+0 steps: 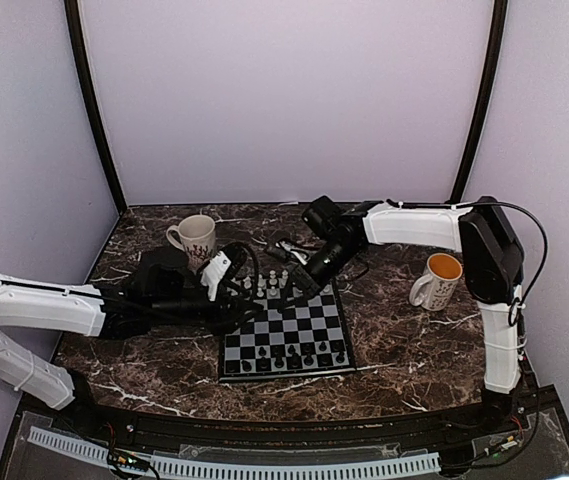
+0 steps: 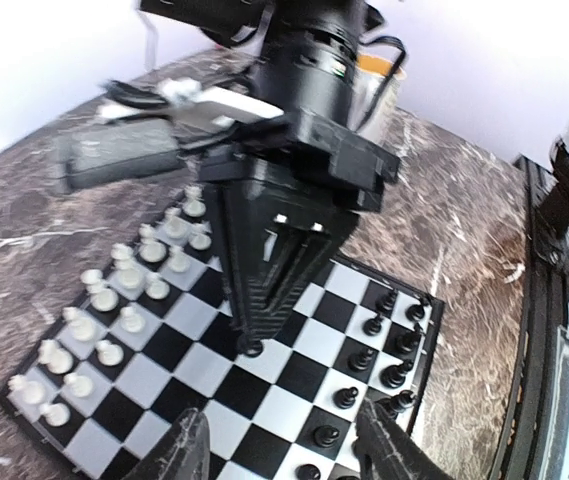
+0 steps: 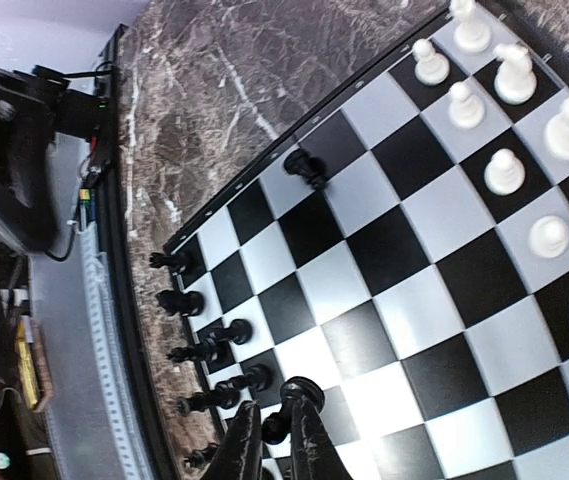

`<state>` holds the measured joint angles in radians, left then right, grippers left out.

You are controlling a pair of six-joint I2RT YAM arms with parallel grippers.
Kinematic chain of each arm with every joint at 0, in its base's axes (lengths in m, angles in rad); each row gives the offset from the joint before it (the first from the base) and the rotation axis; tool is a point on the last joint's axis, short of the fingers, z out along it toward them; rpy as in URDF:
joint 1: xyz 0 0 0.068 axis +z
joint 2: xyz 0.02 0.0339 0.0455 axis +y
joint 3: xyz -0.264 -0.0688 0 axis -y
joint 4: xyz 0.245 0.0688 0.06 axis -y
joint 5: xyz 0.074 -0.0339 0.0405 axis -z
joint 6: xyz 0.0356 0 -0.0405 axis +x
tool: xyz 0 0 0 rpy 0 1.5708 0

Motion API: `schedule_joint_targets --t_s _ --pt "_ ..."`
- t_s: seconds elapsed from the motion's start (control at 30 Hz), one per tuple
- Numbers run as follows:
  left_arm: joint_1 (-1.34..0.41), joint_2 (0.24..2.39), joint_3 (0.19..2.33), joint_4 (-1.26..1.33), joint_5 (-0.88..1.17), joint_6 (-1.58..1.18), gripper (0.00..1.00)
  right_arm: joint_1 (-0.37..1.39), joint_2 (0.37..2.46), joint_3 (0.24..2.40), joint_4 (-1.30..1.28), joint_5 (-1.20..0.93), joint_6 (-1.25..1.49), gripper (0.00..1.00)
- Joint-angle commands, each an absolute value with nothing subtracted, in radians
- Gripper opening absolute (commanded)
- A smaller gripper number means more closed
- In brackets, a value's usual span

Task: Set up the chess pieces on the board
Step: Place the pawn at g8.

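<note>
Top external view: the small square chessboard of black and light grey squares (image 1: 286, 338) lies on the dark marble counter (image 1: 404, 350), in front of both arms. Tiny white chess pieces (image 1: 267, 284) stand along its far edge and tiny black chess pieces (image 1: 289, 357) along its near edge. The left arm (image 1: 44, 305) reaches in to the board's far left corner. The right arm (image 1: 414, 225) bends down over its far side. A white mug with a dark pattern (image 1: 196, 238) stands beyond the board on the left, and a white mug with an orange inside (image 1: 438, 280) stands well to its right.

Right wrist view: the right pincer (image 3: 276, 418) is pressed together on a single black chess piece (image 3: 301, 386), over the inner squares near the black ranks. Whether that piece touches the board I cannot tell. A lone black piece (image 3: 304, 168) stands on a light square by the side rim, apart from the others.

Left wrist view: the left pincer (image 2: 289, 455) is spread, with only board squares showing between its fingers.
</note>
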<state>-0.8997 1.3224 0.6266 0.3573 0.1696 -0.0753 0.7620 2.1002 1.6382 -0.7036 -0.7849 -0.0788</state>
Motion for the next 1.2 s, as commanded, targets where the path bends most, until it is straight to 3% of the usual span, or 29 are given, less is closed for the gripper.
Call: schedule_joint_targets --t_s 0.0,0.43,0.77,1.17 --pt "-0.901 1.223 0.63 0.169 -0.048 -0.154 0.52 0.788 2.095 1.716 -0.775 -0.643 -0.168 0.11" --pt "-0.885 0.93 0.62 0.021 -0.471 -0.314 0.53 0.935 2.192 1.874 -0.879 -0.512 -0.232 0.11" --pt "-0.882 0.789 0.579 -0.019 -0.523 -0.321 0.54 1.033 2.325 1.995 -0.95 -0.517 -0.248 0.1" --pt "-0.881 0.793 0.56 -0.011 -0.516 -0.336 0.54 1.058 2.363 2.007 -0.955 -0.496 -0.248 0.11"
